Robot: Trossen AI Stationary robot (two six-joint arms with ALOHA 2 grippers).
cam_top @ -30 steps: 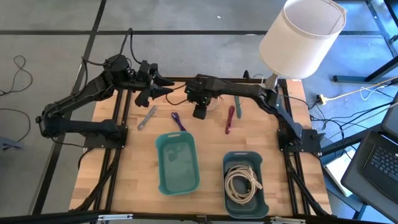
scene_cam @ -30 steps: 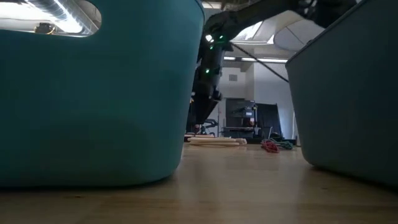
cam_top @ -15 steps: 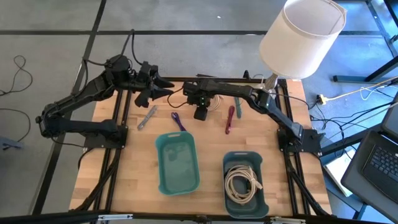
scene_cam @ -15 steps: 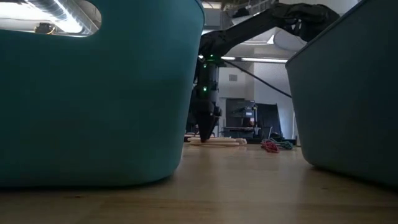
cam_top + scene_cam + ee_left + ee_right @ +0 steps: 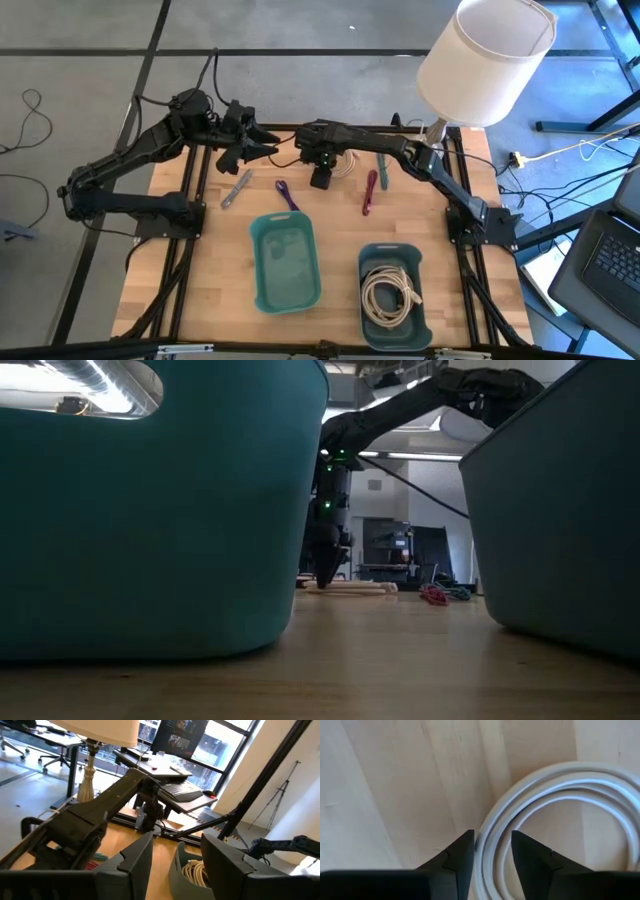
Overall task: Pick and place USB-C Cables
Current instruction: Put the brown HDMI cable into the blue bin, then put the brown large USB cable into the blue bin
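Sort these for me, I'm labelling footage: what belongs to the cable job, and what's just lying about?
Job: white coil at the right hand; stowed coil in right tray; purple lead; magenta lead; teal lead; grey lead; left tray.
Lying about: lamp; laptop.

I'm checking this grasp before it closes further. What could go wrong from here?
The right gripper straddles only the edge strands of the white cable coil, so it might pinch one loop and let the coil unwind when lifted. Its fingertips sit at the wooden table and could scrape it.
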